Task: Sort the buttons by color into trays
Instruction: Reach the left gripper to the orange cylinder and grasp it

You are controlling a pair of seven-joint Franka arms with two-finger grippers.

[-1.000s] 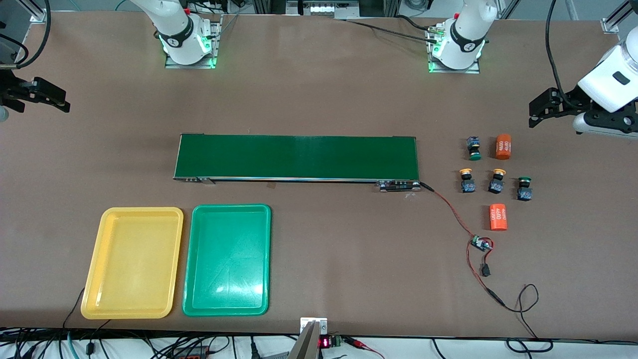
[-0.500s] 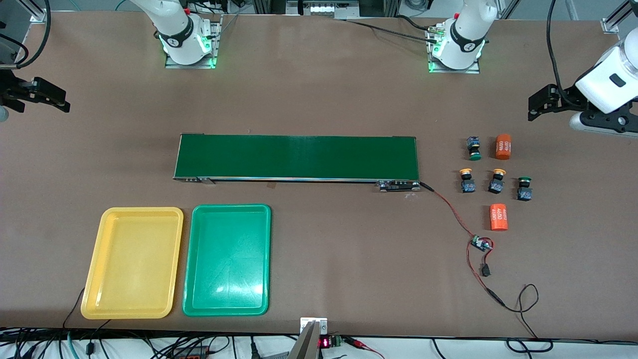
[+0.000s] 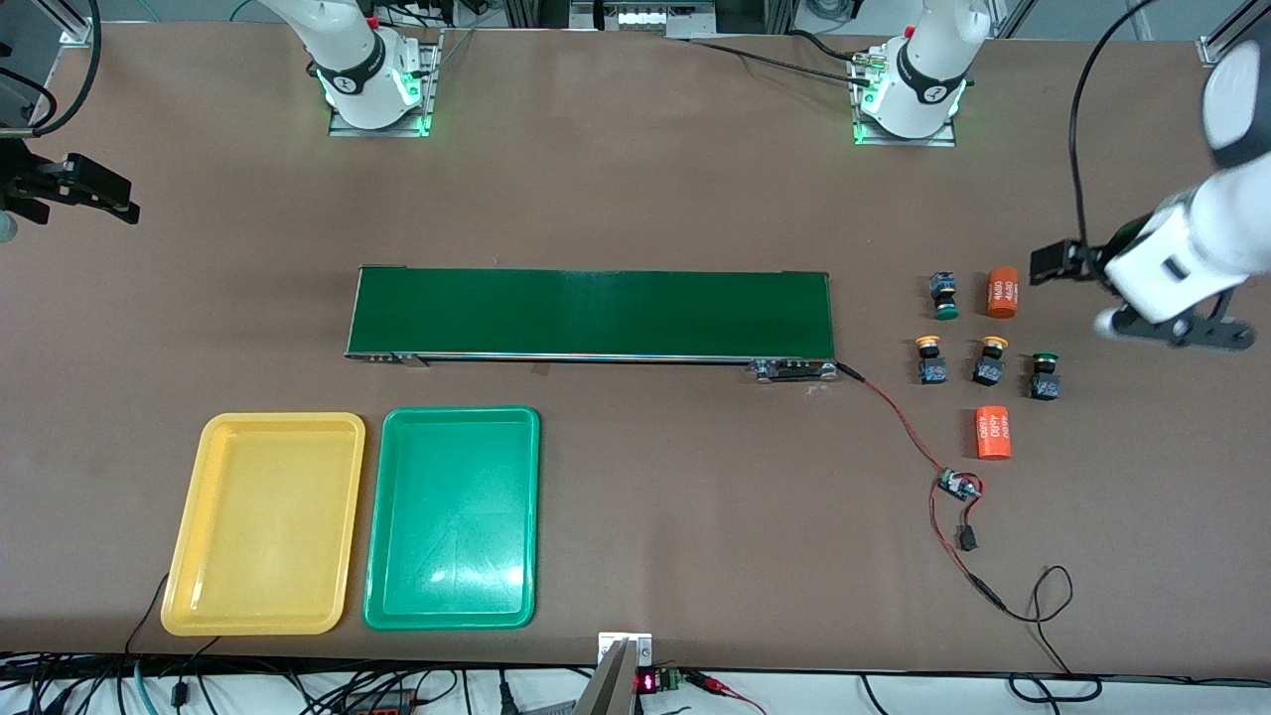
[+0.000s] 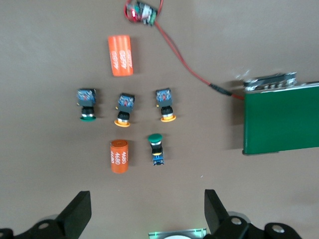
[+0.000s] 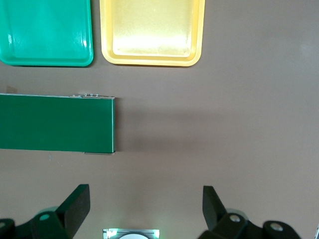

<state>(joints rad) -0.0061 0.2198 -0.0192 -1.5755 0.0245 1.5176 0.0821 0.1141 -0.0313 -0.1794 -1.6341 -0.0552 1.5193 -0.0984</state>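
Four buttons sit on the table off the belt's end, at the left arm's end. Two have green caps (image 3: 943, 296) (image 3: 1044, 375) and two have yellow-orange caps (image 3: 929, 359) (image 3: 989, 361). The left wrist view shows the green ones (image 4: 87, 103) (image 4: 156, 147) and the yellow ones (image 4: 123, 108) (image 4: 165, 103). My left gripper (image 3: 1055, 260) (image 4: 147, 216) is open and empty, in the air over bare table beside the cluster. The yellow tray (image 3: 266, 523) (image 5: 152, 32) and the green tray (image 3: 453, 516) (image 5: 46, 32) lie empty side by side. My right gripper (image 3: 94, 191) (image 5: 144, 209) is open, empty and waits.
Two orange numbered cylinders (image 3: 1003, 291) (image 3: 992, 432) lie among the buttons. A long dark-green belt (image 3: 591, 313) crosses the middle of the table. A red wire with a small circuit board (image 3: 958, 487) runs from the belt's end toward the front camera.
My left arm has swung in from the table's end, bringing its gripper closer to the button cluster. The right arm, buttons and trays have not moved.
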